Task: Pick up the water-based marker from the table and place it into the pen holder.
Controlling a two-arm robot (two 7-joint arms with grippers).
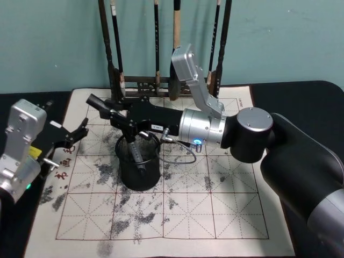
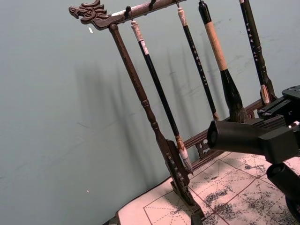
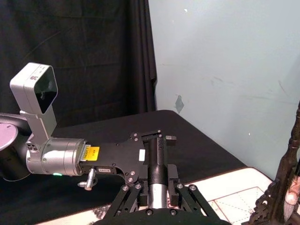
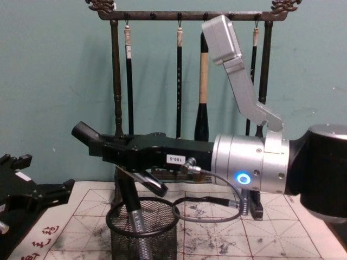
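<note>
Table [image 1: 226,215] with ink-stained mat lies beneath the work. Brush rack [image 4: 116,108] stands behind right gripper [image 4: 130,187], hanging brushes close behind the arm. Right gripper directly above pen holder [image 1: 138,164], fingers closed on a marker; another [image 4: 133,214] stands tilted inside the holder, below them. Left gripper [image 1: 80,131] is parked well off to the side, fingers apart.

Small black wire-mesh pen holder [image 1: 138,164] on cream grid-lined mat [image 1: 215,209], left of centre; grey-barrelled marker [image 4: 135,216] inside it; tall dark wooden brush rack [image 4: 184,16] behind, at mat's far edge.
</note>
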